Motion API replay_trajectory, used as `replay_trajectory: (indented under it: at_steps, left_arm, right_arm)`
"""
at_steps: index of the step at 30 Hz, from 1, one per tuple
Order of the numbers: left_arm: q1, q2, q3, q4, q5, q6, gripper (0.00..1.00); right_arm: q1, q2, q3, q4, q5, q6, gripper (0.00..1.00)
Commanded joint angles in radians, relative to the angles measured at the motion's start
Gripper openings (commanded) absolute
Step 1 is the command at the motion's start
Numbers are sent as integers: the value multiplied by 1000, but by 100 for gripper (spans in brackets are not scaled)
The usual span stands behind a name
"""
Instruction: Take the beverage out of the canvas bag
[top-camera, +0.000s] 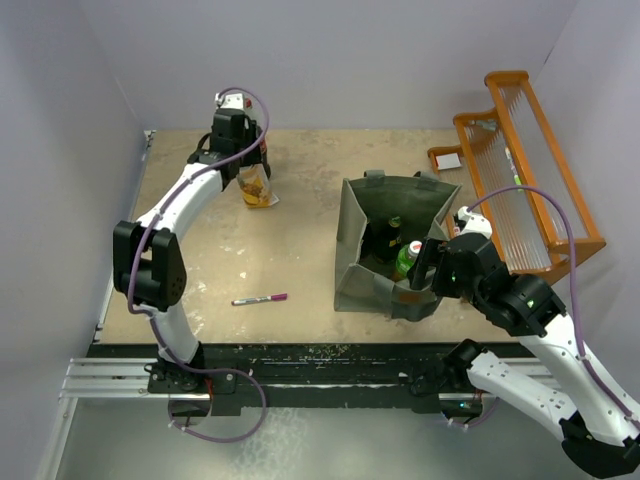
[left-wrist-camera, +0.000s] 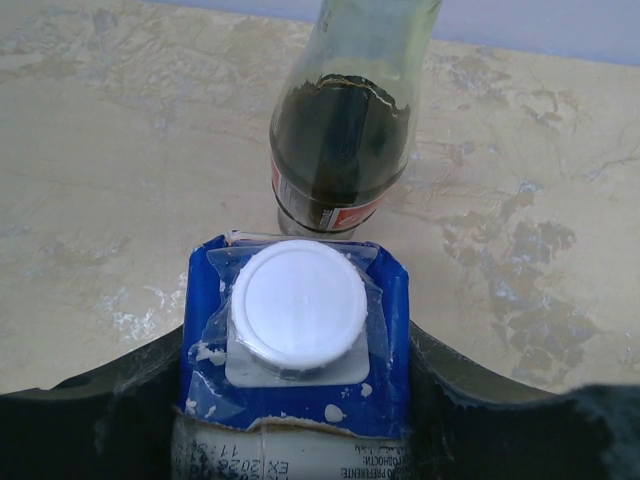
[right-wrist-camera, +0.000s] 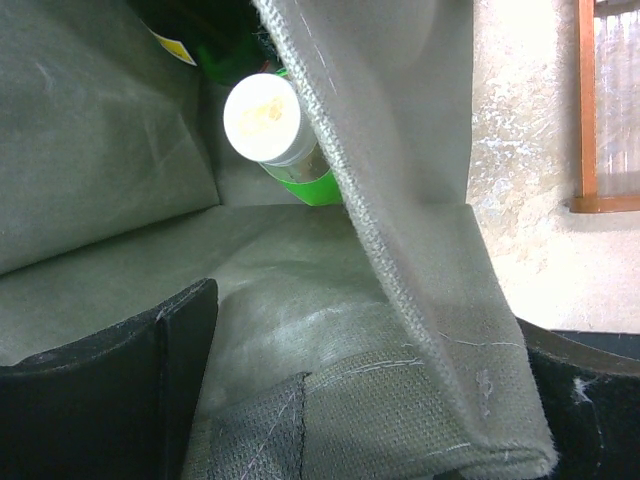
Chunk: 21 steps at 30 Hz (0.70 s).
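1. Right gripper, nearest the lens, stands open astride the near wall of the canvas bag, with one finger inside and one outside.
2. Inside, close to that wall, sits the beverage, a green white-capped bottle, next to a darker bottle.
3. It looks stiff, smooth and likely slippery. The neck under the cap seems the surest hold, since the soft bag may sag.
4. Far left, the left gripper is clamped on a blue carton beside a cola bottle.

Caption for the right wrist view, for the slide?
Open right gripper straddles the canvas bag wall; a white-capped green bottle sits inside.
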Motion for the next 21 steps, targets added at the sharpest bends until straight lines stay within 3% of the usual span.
replay_trajectory:
  at_steps: [1,6,8,11,16,21]
  left_arm:
    - [-2,-37,122,268,-30,-23,0]
    - [-2,15,142,274,-55,6,1]
    - [-1,21,138,261,-52,-5,14]
    - [-2,5,101,259,-30,-31,24]
    - [-1,-29,61,232,-9,-45,74]
    - [-2,-76,65,146,26,-66,98]
  right_arm:
    - [-2,7,0,19,40,-22,88]
    - [-1,9,0,19,38,-24,88]
    - [-2,10,0,20,39,-24,88]
    - [-1,9,2,16,42,-22,88]
    - [-2,8,5,15,46,-19,88]
    - [-2,13,10,17,45,-19,88]
